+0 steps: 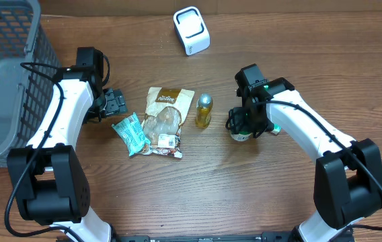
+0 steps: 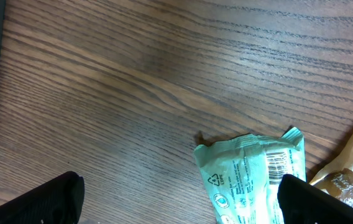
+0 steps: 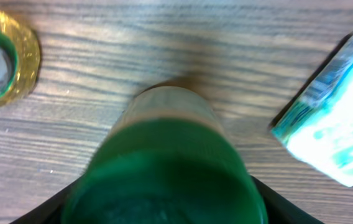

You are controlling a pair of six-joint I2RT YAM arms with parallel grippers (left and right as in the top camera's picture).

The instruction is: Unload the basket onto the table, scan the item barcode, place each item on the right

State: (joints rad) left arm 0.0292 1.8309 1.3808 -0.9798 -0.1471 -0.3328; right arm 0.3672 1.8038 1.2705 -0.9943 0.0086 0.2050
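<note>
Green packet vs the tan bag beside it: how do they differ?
Size: the tan bag is clearly bigger than the green packet.
Look: the tan bag has a see-through window in the middle; the green packet is opaque mint green.
Pose: the tan bag lies nearly straight in the overhead view, while the green packet is skewed.
Shared: both lie flat on the table, neither gripped.

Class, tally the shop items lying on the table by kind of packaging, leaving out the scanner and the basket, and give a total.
Soft packets: 2, green packet and tan bag
Bottles and jars: 2, gold bottle and green-lidded jar
Teal-and-white pack: 1
Total: 5
</note>
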